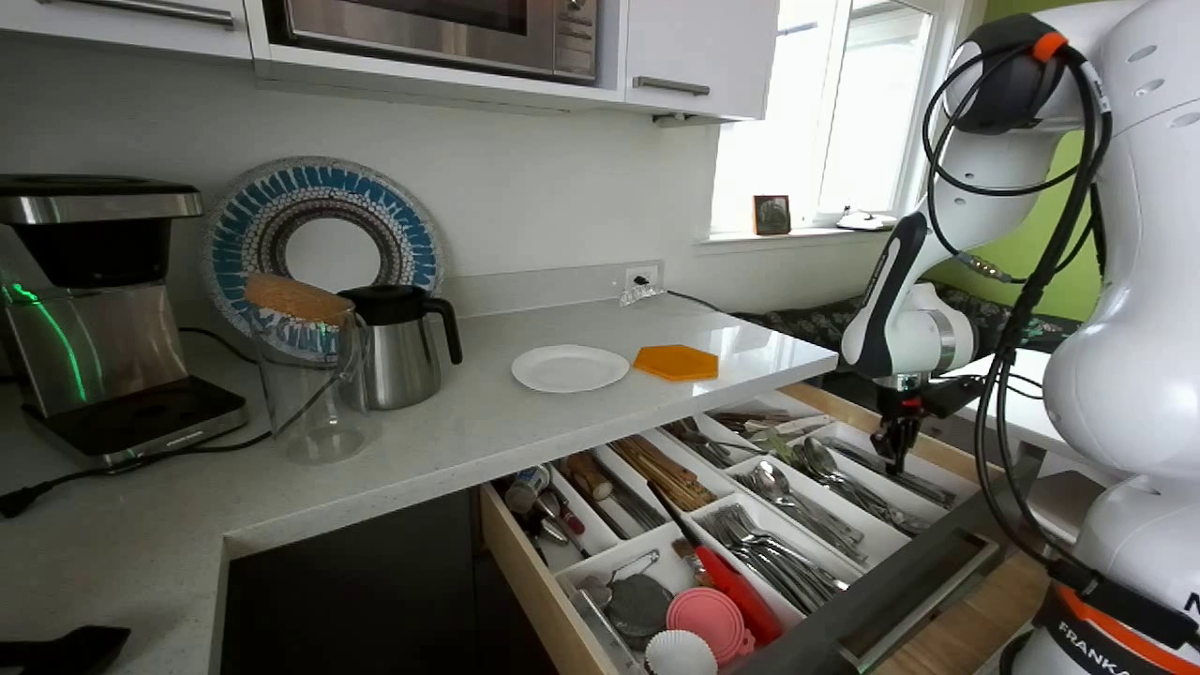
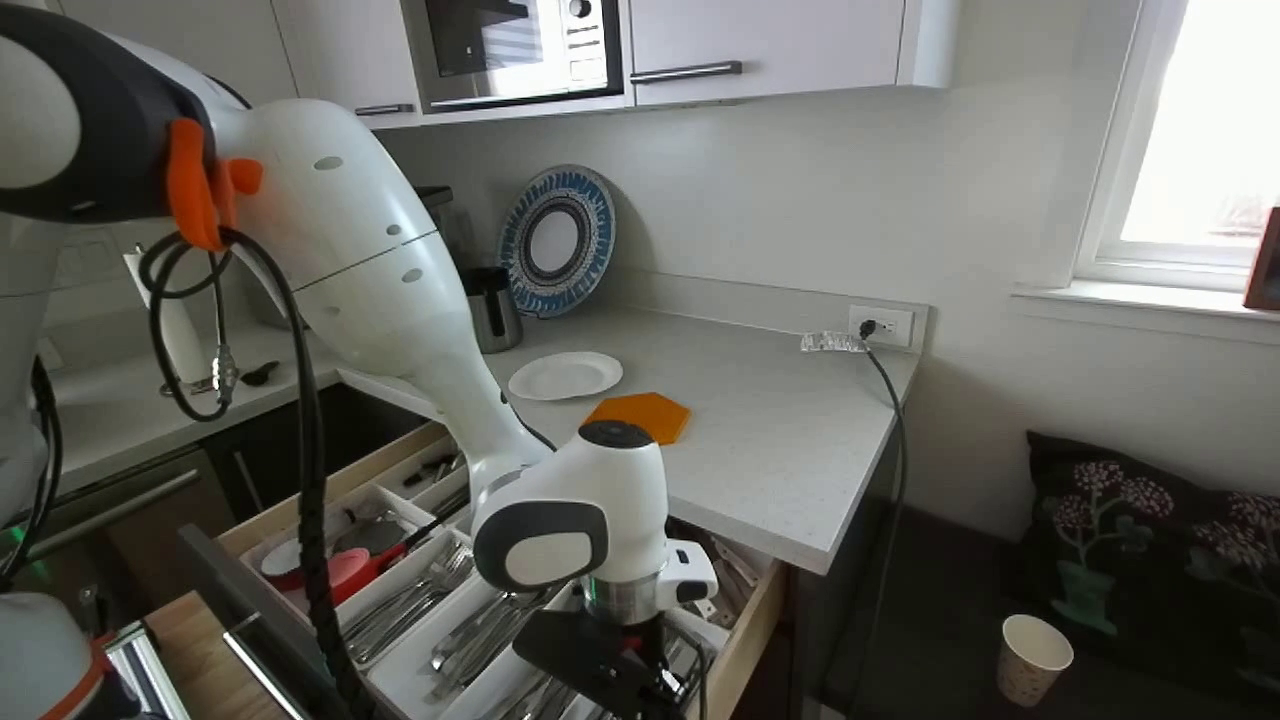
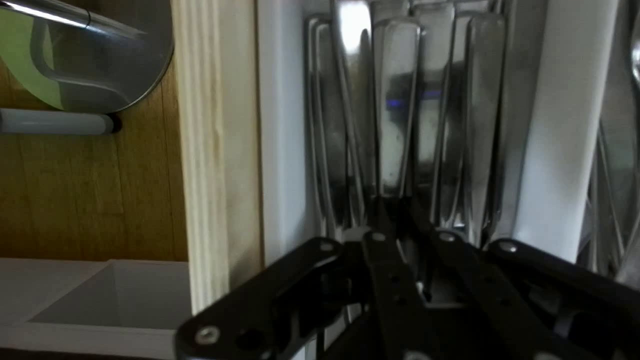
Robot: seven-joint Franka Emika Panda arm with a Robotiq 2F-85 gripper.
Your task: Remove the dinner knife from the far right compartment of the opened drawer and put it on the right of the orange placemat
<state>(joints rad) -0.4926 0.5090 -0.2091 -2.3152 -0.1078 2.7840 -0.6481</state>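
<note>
Four o'clock from the mat [image 1: 677,364] in an exterior view, narrow-set fingers [image 3: 392,280] point down at the knives [image 3: 397,110] in the right compartment [image 3: 282,125]; whether they hold one, I can't tell. Grasping seems in hand; next, lift one to the mat's three o'clock.

This is a kitchen. A coffee maker [image 1: 122,328] stands at left on the counter [image 1: 478,412], a microwave [image 1: 412,33] sits among white cabinets [image 1: 694,56], and the drawer [image 1: 539,579], near right, holds forks [image 1: 771,557] and spoons [image 1: 783,492].
</note>
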